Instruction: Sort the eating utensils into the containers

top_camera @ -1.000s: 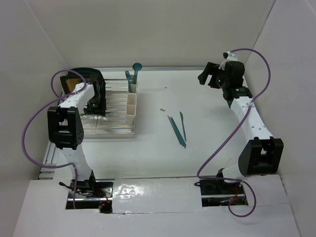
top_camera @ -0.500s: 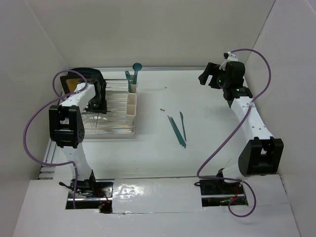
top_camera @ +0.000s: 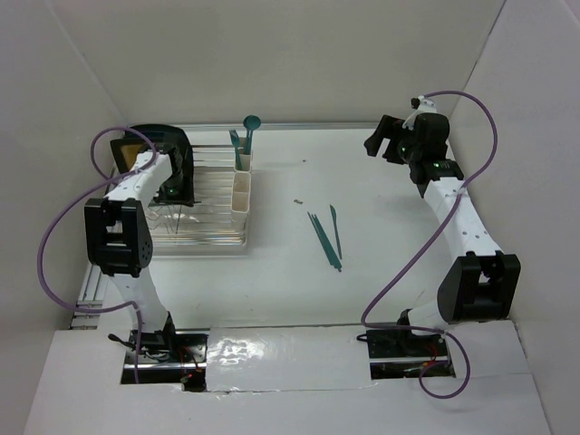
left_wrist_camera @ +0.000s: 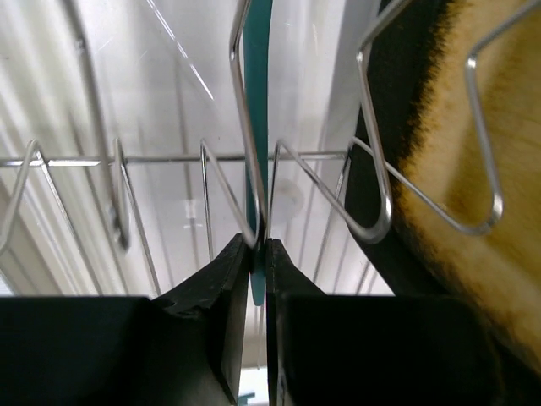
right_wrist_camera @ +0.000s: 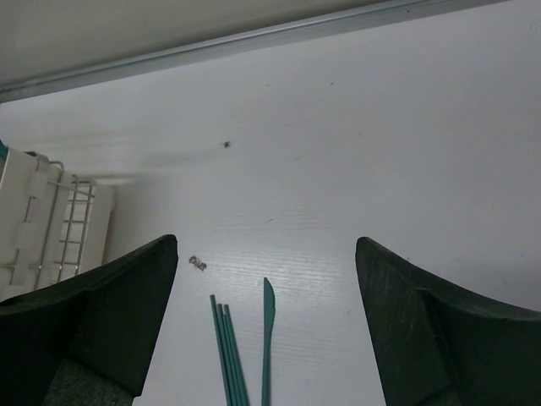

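My left gripper (top_camera: 175, 191) reaches down into the clear wire dish rack (top_camera: 210, 210). In the left wrist view its jaws (left_wrist_camera: 259, 245) are shut on a slim teal utensil (left_wrist_camera: 256, 144) that stands between the rack wires. The cream-white containers (top_camera: 241, 187) line the rack's right side. A teal spoon (top_camera: 251, 123) and another teal utensil (top_camera: 236, 142) stand in the far cup. On the table lie a bundle of teal utensils (top_camera: 323, 239) and a teal knife (top_camera: 336, 230). They also show in the right wrist view, the bundle (right_wrist_camera: 226, 355) and the knife (right_wrist_camera: 267, 338). My right gripper (top_camera: 374, 141) hangs open and empty at the far right (right_wrist_camera: 264, 245).
A yellow-and-black plate (top_camera: 136, 149) stands in the rack's far left and fills the right of the left wrist view (left_wrist_camera: 473, 169). A tiny dark speck (top_camera: 298, 202) lies between the rack and the loose utensils. White walls close in the back and both sides.
The left arm's elbow has swung slightly left while its gripper stays in the rack. The right arm has barely moved.
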{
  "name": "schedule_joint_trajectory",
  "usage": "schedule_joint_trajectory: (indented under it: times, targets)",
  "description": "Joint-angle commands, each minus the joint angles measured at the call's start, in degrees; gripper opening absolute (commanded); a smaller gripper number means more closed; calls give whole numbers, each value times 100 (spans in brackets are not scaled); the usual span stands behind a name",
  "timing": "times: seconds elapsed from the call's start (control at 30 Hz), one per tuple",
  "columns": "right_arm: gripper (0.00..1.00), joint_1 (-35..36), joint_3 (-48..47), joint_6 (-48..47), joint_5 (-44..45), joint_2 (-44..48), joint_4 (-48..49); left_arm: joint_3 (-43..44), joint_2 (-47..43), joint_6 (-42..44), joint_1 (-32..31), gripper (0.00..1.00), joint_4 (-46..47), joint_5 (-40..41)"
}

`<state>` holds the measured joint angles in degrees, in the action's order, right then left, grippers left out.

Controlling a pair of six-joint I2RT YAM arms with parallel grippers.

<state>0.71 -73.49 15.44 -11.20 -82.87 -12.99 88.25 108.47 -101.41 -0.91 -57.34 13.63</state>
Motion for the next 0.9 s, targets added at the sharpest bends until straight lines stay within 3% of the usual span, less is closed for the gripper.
schedule_joint_trajectory:
  times: [0.0,0.17,0.37,0.57,0.87]
  targets:
    - [92,-45,37,64,30,96,7,114,-466,-134,29,6,-242,88]
    - [92,-36,90,73,30,104,7,140,-589,-257,29,0,-462,-79]
    - [92,-45,37,82,-22,87,7,184,-783,-195,-6,0,-418,-264]
    - [92,-53,-16,73,-84,78,7,606,-1020,-318,-252,0,-708,122]
    - [91,-53,37,73,-189,148,7,412,-1521,489,-314,0,249,-193]
